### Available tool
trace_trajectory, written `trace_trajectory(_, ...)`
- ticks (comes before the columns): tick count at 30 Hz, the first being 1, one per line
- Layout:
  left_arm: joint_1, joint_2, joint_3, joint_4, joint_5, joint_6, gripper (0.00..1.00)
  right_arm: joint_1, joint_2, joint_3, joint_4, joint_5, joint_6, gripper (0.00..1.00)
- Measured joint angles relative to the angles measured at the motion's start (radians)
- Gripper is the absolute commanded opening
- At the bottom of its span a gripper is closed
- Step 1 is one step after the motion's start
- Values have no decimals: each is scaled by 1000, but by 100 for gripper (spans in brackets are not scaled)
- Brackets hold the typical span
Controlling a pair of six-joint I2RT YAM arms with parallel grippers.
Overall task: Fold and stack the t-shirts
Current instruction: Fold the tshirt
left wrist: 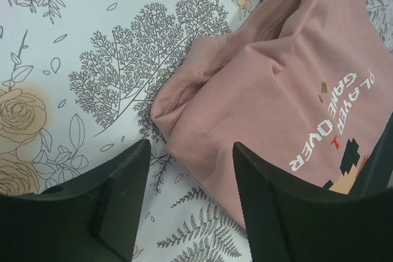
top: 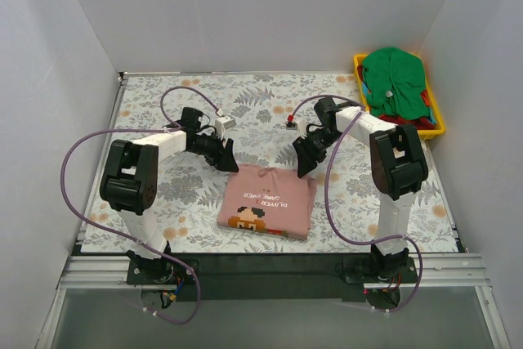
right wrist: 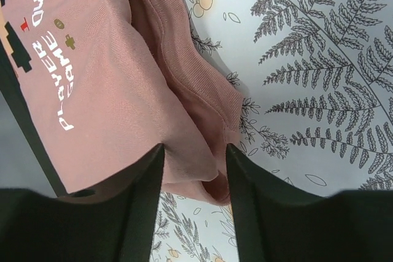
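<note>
A dusty pink t-shirt [top: 268, 202], folded into a rectangle with a pixel-figure print facing up, lies on the floral table cover [top: 163, 194] at the middle front. My left gripper [top: 229, 155] is open just above the shirt's far left corner. In the left wrist view that corner [left wrist: 288, 78] lies between and ahead of the spread jaws of the left gripper [left wrist: 191, 145]. My right gripper [top: 304, 157] is open at the far right corner. In the right wrist view the right gripper [right wrist: 194, 147] straddles the folded corner [right wrist: 104, 72] without pinching it. A bright green shirt [top: 394, 79] and red cloth [top: 413, 122] lie in the bin.
A yellow plastic bin [top: 439, 120] stands at the far right corner of the table. White walls close in the table on three sides. A small white block [top: 225, 123] on the left arm's cable sits near the left wrist.
</note>
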Motion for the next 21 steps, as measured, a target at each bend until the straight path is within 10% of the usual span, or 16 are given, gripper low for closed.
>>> trace_trajectory(6,0,4,8,-4,4,-8,42,0,-1,-8,-1,-13,-4,35)
trace_trajectory(11,0,14,24,-9,20,-18,8,-1,-5,-27,-10,-19,-13,3)
trace_trajectory(21,0,3,58,-24,73,-23,0,-43,-130,-35,-68,-31,-14,1)
